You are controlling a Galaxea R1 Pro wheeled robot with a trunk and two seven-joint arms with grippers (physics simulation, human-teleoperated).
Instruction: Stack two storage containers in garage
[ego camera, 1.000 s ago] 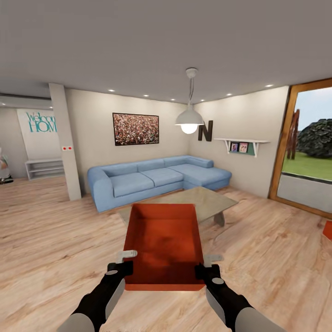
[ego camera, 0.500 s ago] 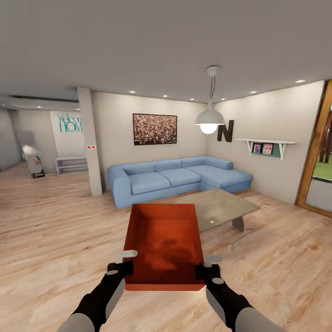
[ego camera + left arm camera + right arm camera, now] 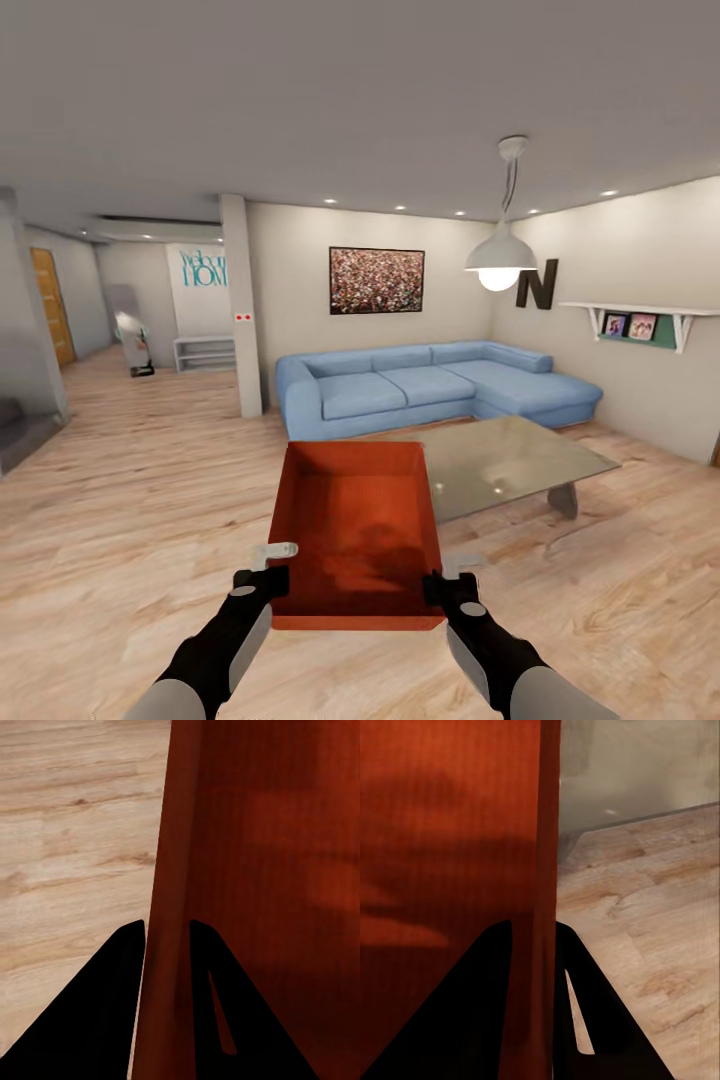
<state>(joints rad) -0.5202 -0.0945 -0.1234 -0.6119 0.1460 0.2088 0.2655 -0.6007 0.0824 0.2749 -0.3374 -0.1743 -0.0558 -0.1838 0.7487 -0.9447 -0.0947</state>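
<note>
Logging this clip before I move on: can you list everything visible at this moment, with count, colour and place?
storage container: 1, red-orange, open-top, empty, held between both grippers in front of the robot
sofa: 1, light blue, L-shaped, against the far wall
coffee table: 1, glass-topped, between sofa and container
pendant lamp: 1, white, lit, hanging above the table
picture: 1, dark-framed, on the wall above the sofa
letter N: 1, dark, on the right wall
wall shelf: 1, white, right wall, holding small framed photos
pillar: 1, pale, left of the sofa
floor: light wood planks
left gripper: 1, black, clamped over the container's left wall
right gripper: 1, black, clamped over its right wall
</note>
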